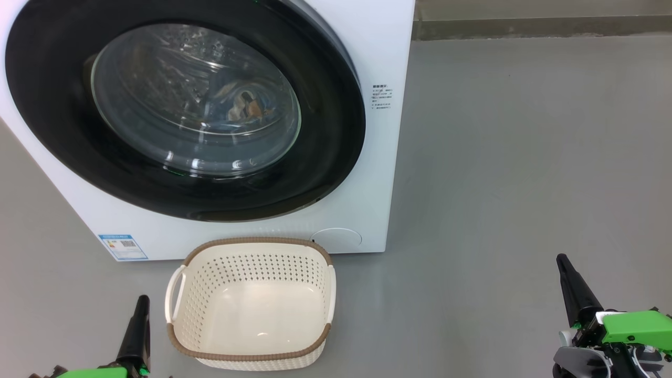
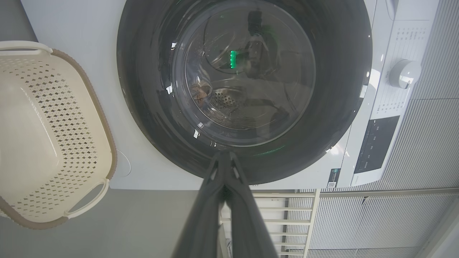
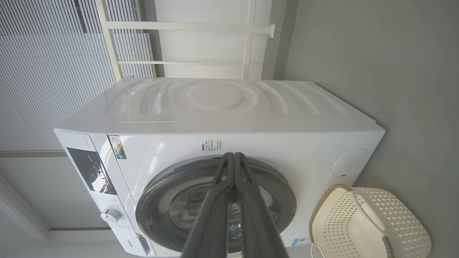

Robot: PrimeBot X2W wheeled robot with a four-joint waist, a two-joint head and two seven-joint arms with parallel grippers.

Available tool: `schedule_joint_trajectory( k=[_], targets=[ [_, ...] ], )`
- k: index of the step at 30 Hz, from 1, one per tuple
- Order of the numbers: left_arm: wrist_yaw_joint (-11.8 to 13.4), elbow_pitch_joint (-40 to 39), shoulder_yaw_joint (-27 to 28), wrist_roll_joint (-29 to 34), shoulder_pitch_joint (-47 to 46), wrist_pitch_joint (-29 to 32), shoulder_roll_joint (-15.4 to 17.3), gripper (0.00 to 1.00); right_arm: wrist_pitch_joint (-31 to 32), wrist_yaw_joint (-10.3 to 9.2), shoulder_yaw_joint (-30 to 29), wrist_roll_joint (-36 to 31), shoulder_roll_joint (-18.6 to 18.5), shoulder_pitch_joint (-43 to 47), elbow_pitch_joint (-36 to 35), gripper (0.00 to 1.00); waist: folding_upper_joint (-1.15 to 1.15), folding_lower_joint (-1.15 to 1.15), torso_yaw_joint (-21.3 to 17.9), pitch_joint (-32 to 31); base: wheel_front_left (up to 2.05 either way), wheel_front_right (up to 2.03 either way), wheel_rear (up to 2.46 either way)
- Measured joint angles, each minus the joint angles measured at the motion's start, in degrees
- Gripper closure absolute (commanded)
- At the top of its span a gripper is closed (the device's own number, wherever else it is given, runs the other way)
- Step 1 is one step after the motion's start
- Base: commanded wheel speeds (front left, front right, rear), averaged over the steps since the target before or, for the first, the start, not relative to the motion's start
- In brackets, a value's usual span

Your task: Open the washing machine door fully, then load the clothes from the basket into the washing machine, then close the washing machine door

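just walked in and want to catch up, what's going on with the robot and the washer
The laundry job looks finished. The washing machine door is closed, and a bundle of the clothes shows through it, inside the washing machine. The basket on the floor in front is empty. The left gripper and right gripper are held up higher than the basket, fingers shut, holding nothing.

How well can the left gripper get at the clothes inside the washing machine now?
Probably not. The clothes lie behind the washing machine door, which looks closed and blocks the way. The left gripper is shut, held up higher than the basket, apart from the door.
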Motion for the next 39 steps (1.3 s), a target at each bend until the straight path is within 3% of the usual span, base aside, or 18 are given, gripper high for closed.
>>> schedule_joint_trajectory(
  k=[39],
  targets=[
    [0.00, 0.00, 0.00, 0.00, 0.00, 0.00, 0.00, 1.00, 0.00, 0.00, 0.00, 0.00, 0.00, 0.00, 0.00, 1.00, 0.00, 0.00, 0.00, 0.00, 0.00, 0.00, 0.00]
  ],
)
